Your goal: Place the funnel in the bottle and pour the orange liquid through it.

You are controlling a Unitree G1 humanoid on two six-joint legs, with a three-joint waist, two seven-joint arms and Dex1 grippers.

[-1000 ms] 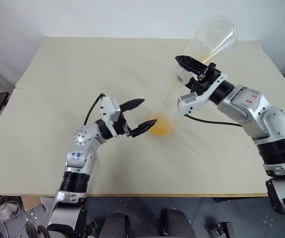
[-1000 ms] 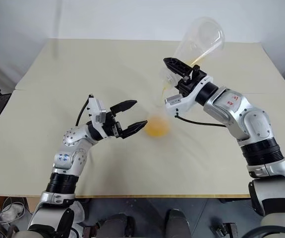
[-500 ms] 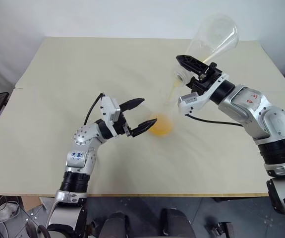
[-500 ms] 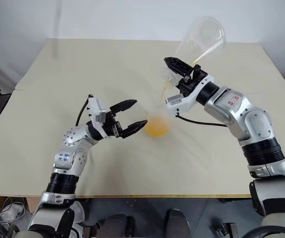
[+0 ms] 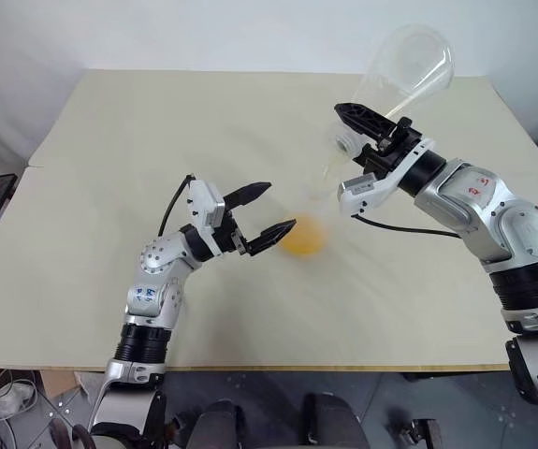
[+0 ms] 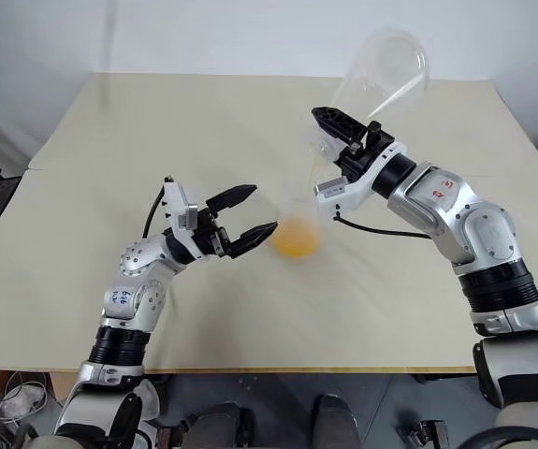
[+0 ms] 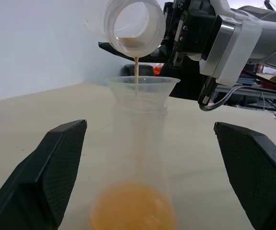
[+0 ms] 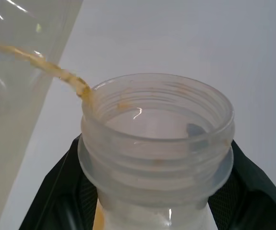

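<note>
Our right claw [image 5: 355, 120] is clenched on the neck of a big flask [image 5: 407, 64], tipped mouth-down above the funnel [image 7: 143, 86]. The funnel sits in the bottle [image 7: 138, 158] on the tabletop [image 5: 109, 131], orange liquid [image 5: 304, 238] pooled inside. Our left claw [image 5: 261, 211] reaches level, released, straddling the bottle without touching.

The right hand [image 6: 336, 131] grips a large clear flask [image 6: 378, 75] tipped neck-down above the bottle [image 6: 298, 224], which holds orange liquid [image 6: 295, 242] on the table [image 6: 156, 131]; the left hand [image 6: 250, 211] stands spread just left of it.
</note>
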